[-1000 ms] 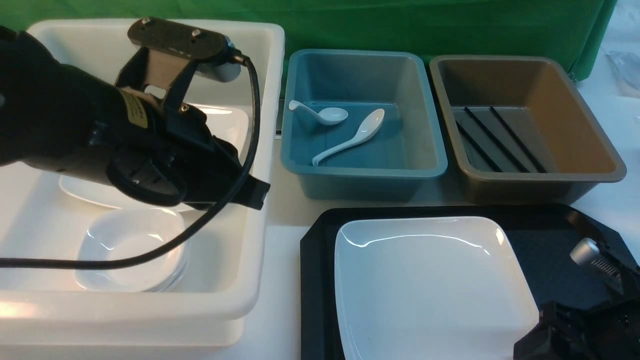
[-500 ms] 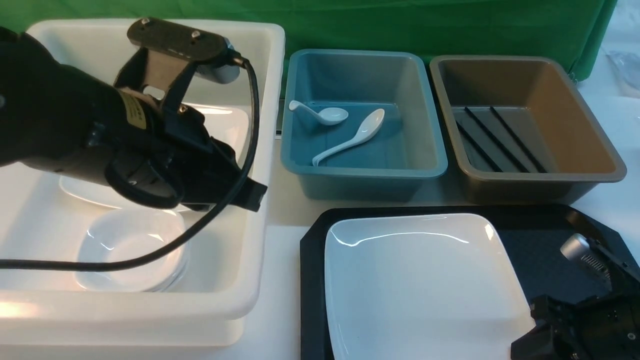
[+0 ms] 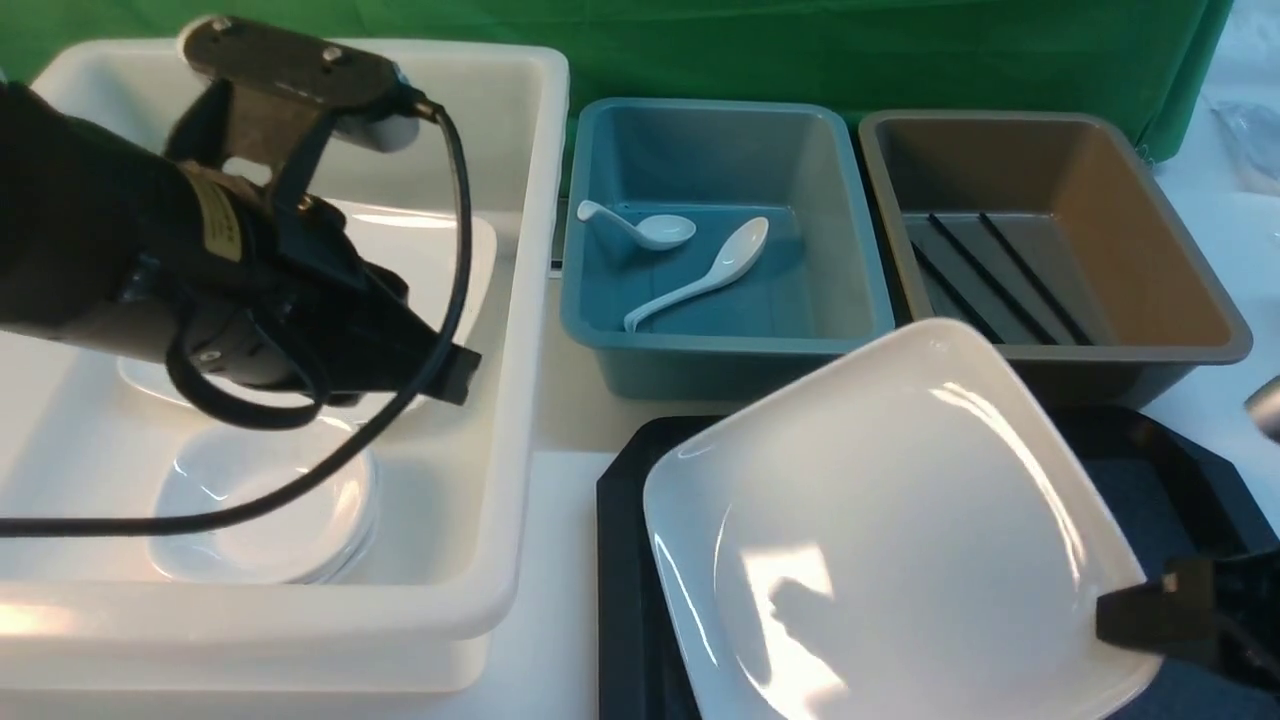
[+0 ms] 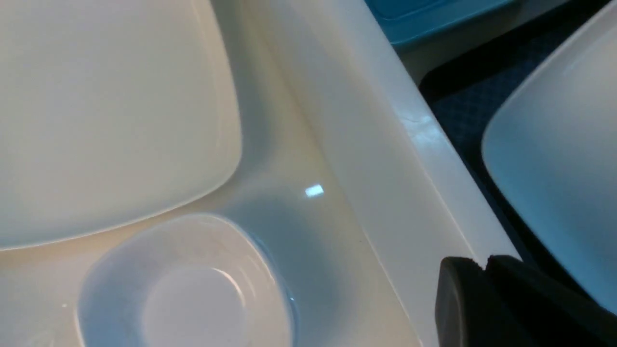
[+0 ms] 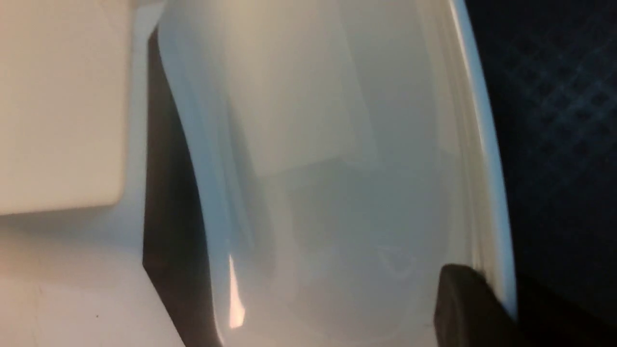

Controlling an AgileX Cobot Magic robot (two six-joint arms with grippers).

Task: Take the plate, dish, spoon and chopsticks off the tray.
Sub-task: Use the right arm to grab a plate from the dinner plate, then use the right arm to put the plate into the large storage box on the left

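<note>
A: While the right gripper (image 3: pixel 1140 615) pinches the plate (image 3: pixel 900 520) by its rim, what's left?

B: Only that plate — tipped up over the tray (image 3: pixel 1180 480), lower right. The spoon (image 3: pixel 700 275) lies in the blue bin (image 3: pixel 730 365), chopsticks (image 3: pixel 990 280) in the brown bin (image 3: pixel 1150 200), dish (image 3: pixel 265 500) in the white bin (image 3: pixel 530 200). The left gripper (image 3: pixel 455 372) has its jaws together, empty.

Over on the left, a big white tub (image 3: pixel 545 200) takes up that whole side, with a flat squarish white plate (image 3: pixel 440 250) lying at its far end and a stack of small white dishes (image 3: pixel 270 510) nearer. Centre far, a teal bin (image 3: pixel 850 250), and in it two white spoons with curved handles (image 3: pixel 645 228). Right of it, just beside, a brown bin (image 3: pixel 1150 230). Green cloth (image 3: pixel 800 50) hangs behind all three, and a white tabletop (image 3: pixel 570 520) runs under everything
</note>
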